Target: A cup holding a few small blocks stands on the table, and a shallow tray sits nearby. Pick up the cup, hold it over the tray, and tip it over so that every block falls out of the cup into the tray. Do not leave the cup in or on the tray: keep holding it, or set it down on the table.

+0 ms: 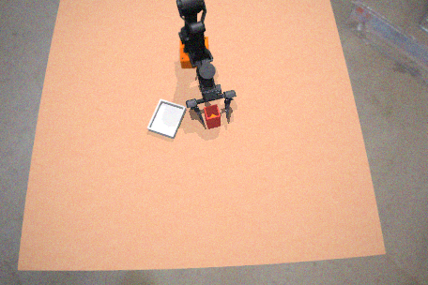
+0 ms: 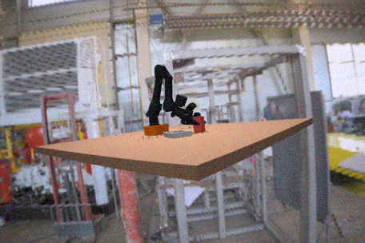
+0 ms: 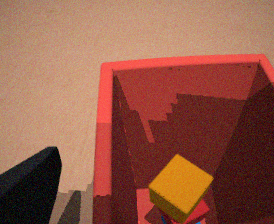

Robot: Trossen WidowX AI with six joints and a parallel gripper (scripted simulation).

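The red square cup (image 1: 213, 123) (image 2: 199, 125) (image 3: 103, 105) stands upright on the table. Inside it a yellow block (image 3: 181, 182) lies on top, with a red block (image 3: 200, 210) and a bit of blue below it at the wrist view's lower edge. My gripper (image 1: 217, 125) is wide open, with one finger on each side of the cup and a gap on both sides. Only the left finger shows in the wrist view; the exterior view shows the fingers poorly. The white shallow tray (image 1: 167, 121) (image 2: 178, 134) lies left of the cup in the top view and holds no blocks.
The arm's orange base (image 1: 187, 61) (image 2: 156, 129) stands behind the tray and cup in the top view. The tray's right corner is close to my right finger in that view. The wooden table top (image 1: 202, 199) (image 2: 160, 155) extends around them.
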